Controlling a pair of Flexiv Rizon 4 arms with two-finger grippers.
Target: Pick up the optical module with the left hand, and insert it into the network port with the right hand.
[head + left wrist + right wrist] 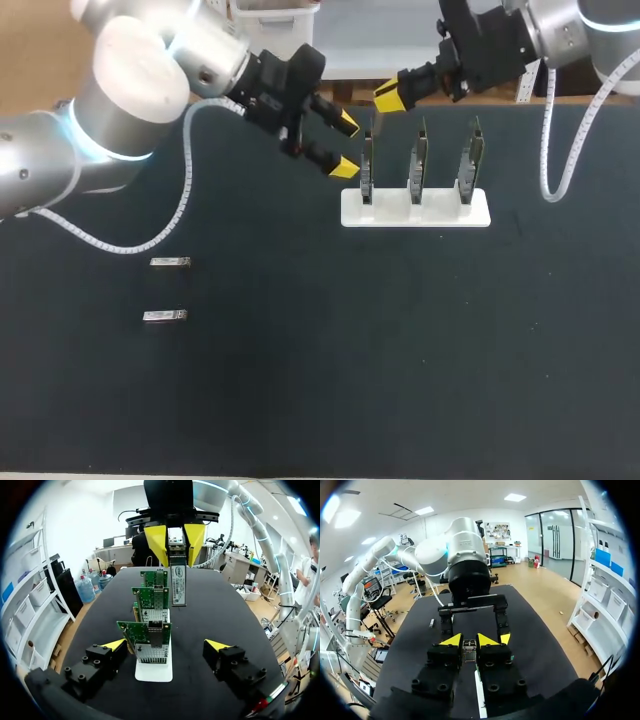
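Optical module (178, 585) hangs upright, pinched in right tool (175, 537) above the network cards (151, 630) in their white holder (415, 212); left tool (346, 146) gapes empty beside them, so right should square the module over a port, then press straight in.

Three network cards (417, 160) stand in a row on a base (480, 214), with my left gripper (347, 145) just to their left. My right gripper (388, 98) is over the leftmost card, an optical module (178, 585) between its fingers. Two spare modules (170, 262) lie well to the left, nearer.
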